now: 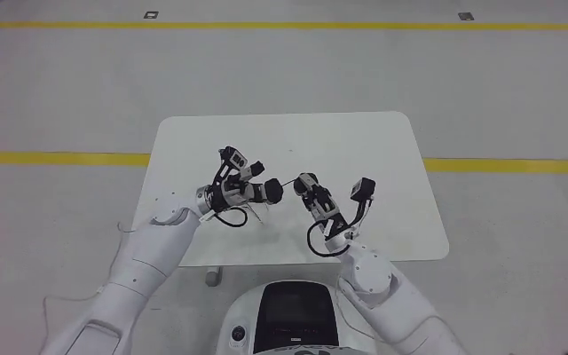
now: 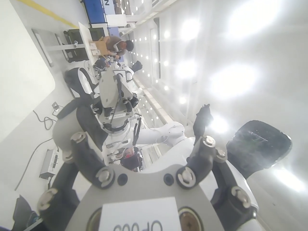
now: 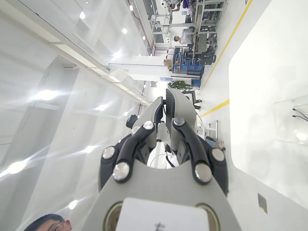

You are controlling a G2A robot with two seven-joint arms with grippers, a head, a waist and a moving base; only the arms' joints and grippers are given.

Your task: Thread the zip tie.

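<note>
Both arms hover over the near middle of the white table [image 1: 355, 142]. My right gripper [image 1: 306, 186] points away from the body, its fingers [image 3: 169, 111] almost together. In the left wrist view that right gripper [image 2: 115, 92] is shut on a thin dark zip tie [image 2: 117, 97] running along its fingers. My left gripper [image 1: 271, 189] faces the right one from a short gap to its left. The left gripper [image 2: 137, 121] is open, its fingers [image 2: 204, 118] spread wide with nothing between them.
The table's rounded edge [image 3: 231, 73] borders grey floor with yellow lines [image 1: 284, 25]. A clear plastic piece [image 3: 288, 121] with small black tips stands on the table below the left gripper. The far half of the tabletop is bare.
</note>
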